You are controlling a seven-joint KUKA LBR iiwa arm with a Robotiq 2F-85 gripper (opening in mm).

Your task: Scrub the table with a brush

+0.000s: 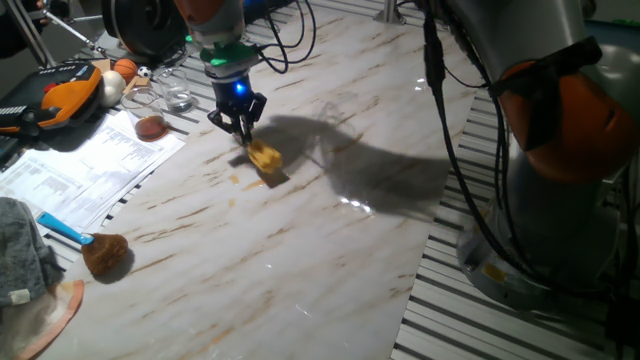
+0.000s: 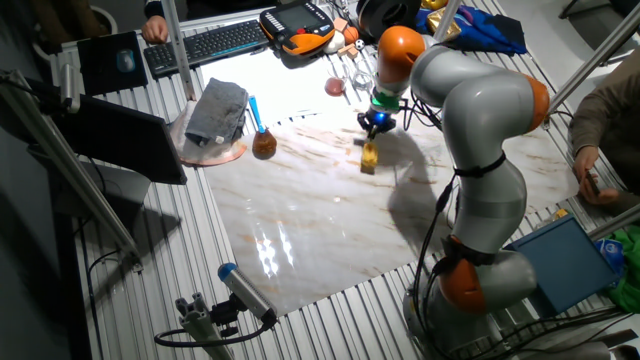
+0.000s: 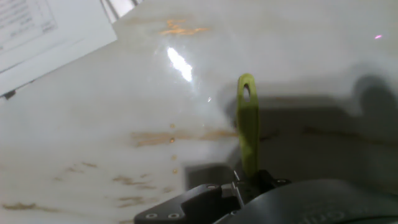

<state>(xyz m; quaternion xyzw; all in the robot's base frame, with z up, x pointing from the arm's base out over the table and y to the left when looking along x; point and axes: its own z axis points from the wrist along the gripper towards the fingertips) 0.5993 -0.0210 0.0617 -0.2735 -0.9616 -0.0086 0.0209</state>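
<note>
— What's the biggest thing here?
— The table (image 1: pixel 330 220), glossy under the arm.
— And the gripper (image 1: pixel 239 124)?
— Low over the table's far part, jaws closed on the brush (image 1: pixel 264 157) handle.
— The yellow head?
— Resting on the marble, just beside the fingers.

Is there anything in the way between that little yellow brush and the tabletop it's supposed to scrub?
Nothing visible. The gripper is shut on the brush, whose yellow head sits down on the table. The marble around it is bare; the fluffy brown brush and the papers lie off toward the edge.
</note>
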